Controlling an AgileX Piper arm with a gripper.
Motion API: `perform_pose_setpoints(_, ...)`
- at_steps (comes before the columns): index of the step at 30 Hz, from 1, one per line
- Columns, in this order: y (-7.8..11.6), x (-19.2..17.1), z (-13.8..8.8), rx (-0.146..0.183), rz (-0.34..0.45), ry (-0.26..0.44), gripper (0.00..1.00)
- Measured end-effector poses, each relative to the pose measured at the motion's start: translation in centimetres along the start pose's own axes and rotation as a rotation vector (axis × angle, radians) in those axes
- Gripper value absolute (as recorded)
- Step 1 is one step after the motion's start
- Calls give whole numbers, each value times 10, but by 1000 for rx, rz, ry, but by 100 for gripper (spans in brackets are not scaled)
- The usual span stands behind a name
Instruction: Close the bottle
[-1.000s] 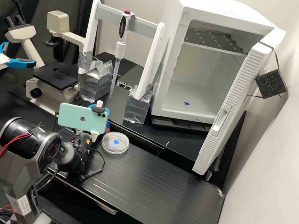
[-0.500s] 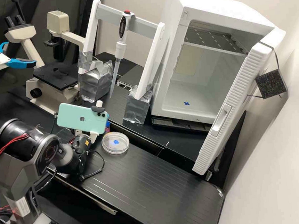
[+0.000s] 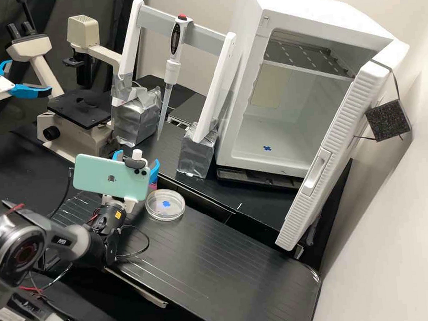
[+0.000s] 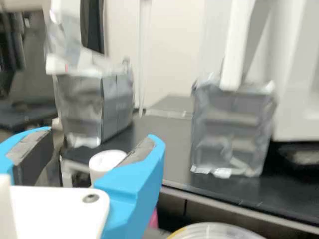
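Observation:
My gripper (image 3: 136, 160) is at the bench's left part, its blue fingers spread on both sides of the phone mount. In the wrist view the gripper (image 4: 99, 138) stands open. A white round-topped cylinder (image 4: 103, 162), perhaps the bottle's cap, shows in the gap between the fingers, partly behind one of them; whether it touches that finger I cannot tell. A pink patch (image 4: 153, 219), perhaps part of a bottle, peeks out below the same finger. Close by the phone's corner in the high view is a small pink spot (image 3: 152, 187). Phone and gripper hide the rest.
A round clear dish (image 3: 166, 213) lies just beside the gripper. Behind stand two foil-wrapped blocks (image 3: 197, 154) under a frame holding a pipette (image 3: 172, 69). A microscope (image 3: 77, 112) is at the back left, a white incubator (image 3: 287, 89) with its door open at the right.
The arm has drawn back toward the left, with the phone and gripper shifting left and slightly up. Both blue fingers now show beside the phone, where half a second ago they were largely hidden.

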Motion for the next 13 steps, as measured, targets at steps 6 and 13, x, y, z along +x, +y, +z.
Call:
perform_pose_setpoints(6,2,-30,-10,-4,193,18,100)
perform_pose_setpoints(13,7,-40,-17,39,276,53,100)
